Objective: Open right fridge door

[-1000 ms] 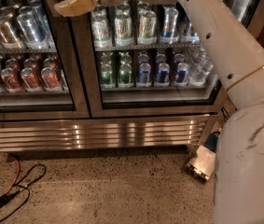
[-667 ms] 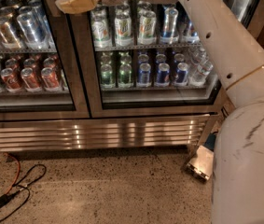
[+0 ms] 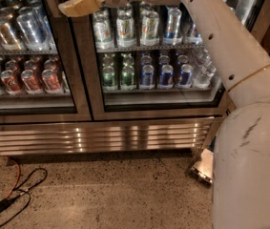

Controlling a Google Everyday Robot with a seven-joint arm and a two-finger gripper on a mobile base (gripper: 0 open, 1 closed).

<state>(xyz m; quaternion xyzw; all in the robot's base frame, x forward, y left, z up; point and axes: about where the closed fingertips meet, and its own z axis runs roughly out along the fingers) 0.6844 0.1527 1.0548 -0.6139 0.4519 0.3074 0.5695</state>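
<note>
The right fridge door (image 3: 156,101) is a glass pane in a dark frame. Behind it stand green, blue and silver cans on two shelves. It lies flush with the centre post beside the left door (image 3: 27,106). My gripper (image 3: 77,4), tan-tipped, hangs at the top of the view in front of the centre post, at the right door's upper left edge. My white arm (image 3: 211,23) reaches across the right door's glass from the lower right.
The left door fronts red and silver cans (image 3: 29,78). A steel louvred grille (image 3: 101,137) runs below both doors. Red and black cables (image 3: 10,194) lie on the speckled floor at the left. A small metal object (image 3: 202,166) sits by my white base (image 3: 254,171).
</note>
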